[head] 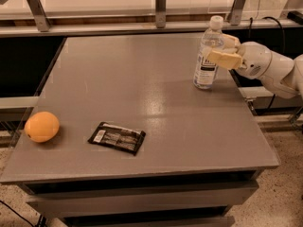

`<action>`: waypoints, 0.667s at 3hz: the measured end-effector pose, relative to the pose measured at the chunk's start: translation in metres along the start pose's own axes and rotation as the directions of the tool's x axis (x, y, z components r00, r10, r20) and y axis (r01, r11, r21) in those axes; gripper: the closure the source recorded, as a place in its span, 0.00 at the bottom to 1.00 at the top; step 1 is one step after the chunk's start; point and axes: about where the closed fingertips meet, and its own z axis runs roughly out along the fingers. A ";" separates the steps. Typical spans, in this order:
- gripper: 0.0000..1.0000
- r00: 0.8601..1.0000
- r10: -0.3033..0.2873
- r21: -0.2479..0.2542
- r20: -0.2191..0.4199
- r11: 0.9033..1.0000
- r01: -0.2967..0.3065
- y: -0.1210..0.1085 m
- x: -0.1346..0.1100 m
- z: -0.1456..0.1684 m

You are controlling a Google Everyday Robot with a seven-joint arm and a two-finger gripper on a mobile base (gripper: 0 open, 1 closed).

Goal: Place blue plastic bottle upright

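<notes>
The blue plastic bottle is clear with a white cap and a white and pale-blue label. It stands upright near the table's far right edge, with its base on or just at the grey table top. My gripper reaches in from the right at label height. Its tan fingers lie on either side of the bottle's upper body and are opening to let it go.
An orange fruit lies at the front left of the table. A dark flat snack packet lies front centre. A metal rail with posts runs behind the table. The table's right edge is just beside the bottle.
</notes>
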 end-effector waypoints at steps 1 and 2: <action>0.36 1.000 0.009 0.001 -0.002 1.000 -0.009 -0.001 0.008 -0.006; 0.12 1.000 0.018 0.002 0.003 1.000 -0.018 -0.002 0.012 -0.010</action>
